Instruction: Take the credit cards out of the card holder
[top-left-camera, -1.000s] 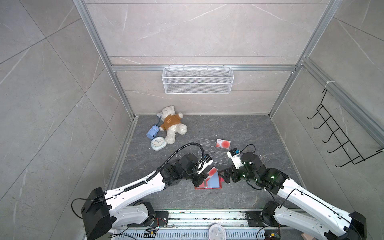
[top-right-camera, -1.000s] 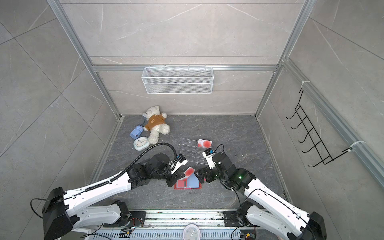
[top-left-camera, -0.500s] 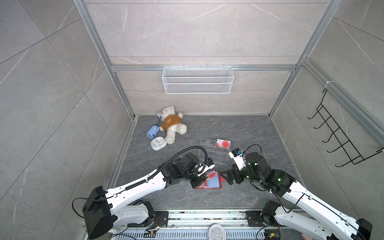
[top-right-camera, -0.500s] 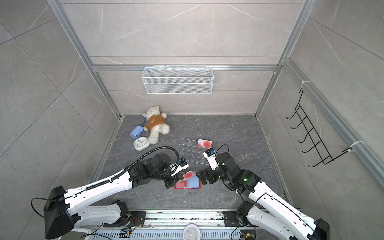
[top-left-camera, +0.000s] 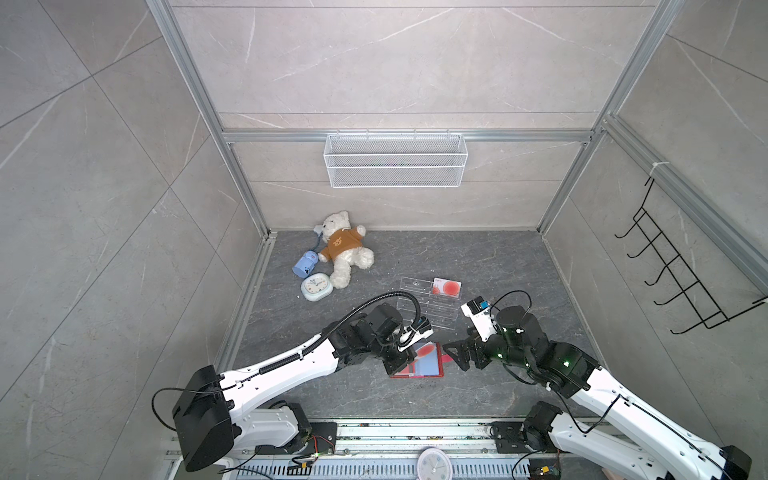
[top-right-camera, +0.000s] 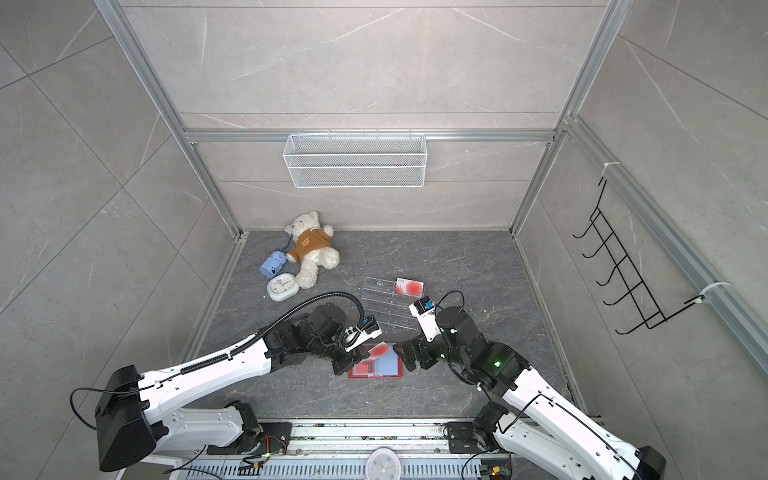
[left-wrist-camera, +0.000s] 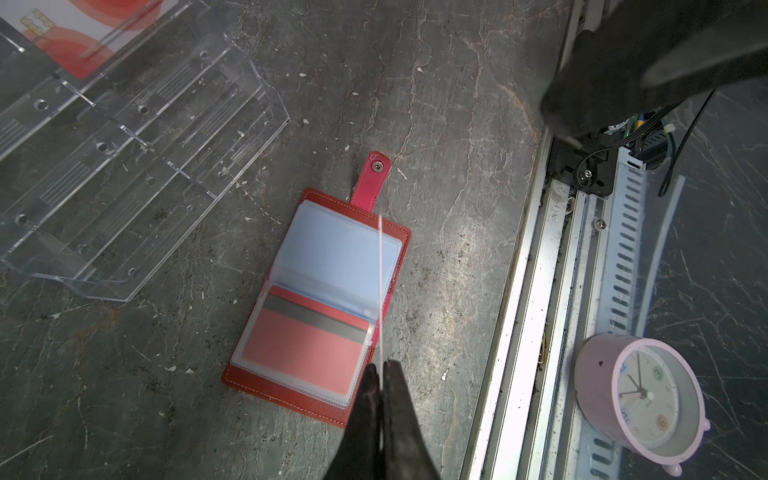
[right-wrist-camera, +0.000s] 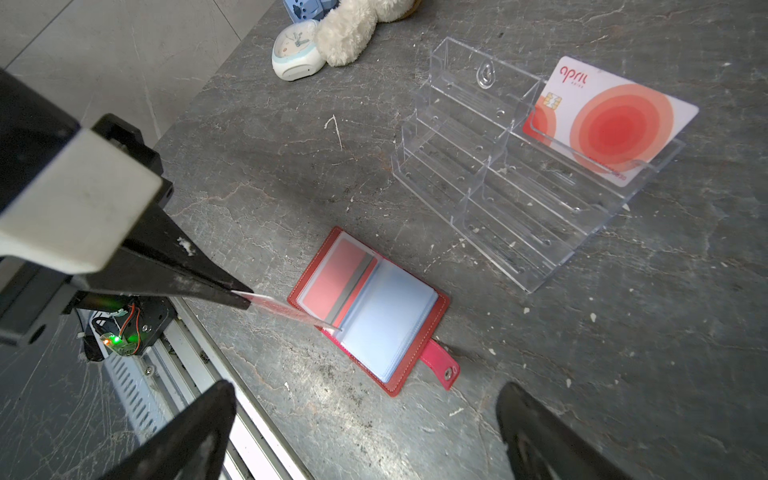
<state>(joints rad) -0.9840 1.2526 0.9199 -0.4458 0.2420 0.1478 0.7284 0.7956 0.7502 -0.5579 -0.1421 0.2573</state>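
Your right arm has drawn back a little to the right over the last second, so the right gripper (top-left-camera: 456, 355) now hangs just beside the card holder (left-wrist-camera: 332, 249), jaws spread wide with nothing between them. The left arm has barely shifted. The left gripper (left-wrist-camera: 380, 376) has its jaws clenched on one end of a credit card (right-wrist-camera: 286, 309), held at a tilt above the holder. From the right wrist view you cannot tell whether the card's free corner is clear of the pale blue sleeves or touching them. The holder lies open on the counter (right-wrist-camera: 291, 166), near the middle, between your two grippers. A second card (left-wrist-camera: 303, 353), stripe side up, sits in its left sleeve. A third card (right-wrist-camera: 615, 124) stands in the far right pocket of the acrylic rack (right-wrist-camera: 498, 199) just beyond. Watch two things. The pinch is at the jaw tips on a thin, slick card, so a quick swing could let it pivot or slip out. Nothing pins the holder either, so a corner catching a sleeve would likely drag the booklet along.
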